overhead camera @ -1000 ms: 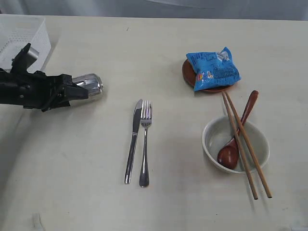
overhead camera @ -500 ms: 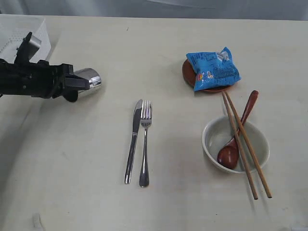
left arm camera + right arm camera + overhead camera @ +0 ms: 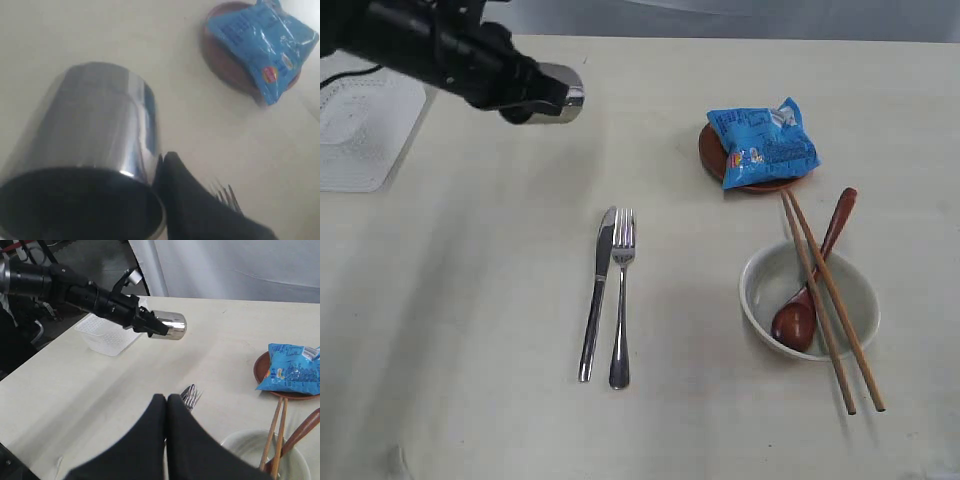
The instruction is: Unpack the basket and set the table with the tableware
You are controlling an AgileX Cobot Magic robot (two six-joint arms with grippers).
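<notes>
The left claw [image 3: 532,96] is clamping the rim of the cup [image 3: 560,95] and holding it on its side, clear of the surface [image 3: 470,320], near the far left part. In the left wrist view the cup's dark mouth is facing the camera, with one finger [image 3: 187,205] pressing against its rim. The basket [image 3: 360,140] is sitting at the far left edge, just beside the arm. The knife [image 3: 595,300] and fork [image 3: 621,310] are lying side by side in the middle, nearly touching. To the right the bowl [image 3: 756,290] is holding the spoon [image 3: 832,238], and the chopsticks [image 3: 832,320] are lying across its rim – their tips pointing toward the plate [image 3: 711,152], which is carrying the bag [image 3: 765,140]. The right claw [image 3: 166,407] is hanging above the near side with its fingers pressed together. The surface is showing pale cream with faint grain. Behind it a white curtain [image 3: 235,265] is hanging – and dark clutter is standing beyond the basket corner.
</notes>
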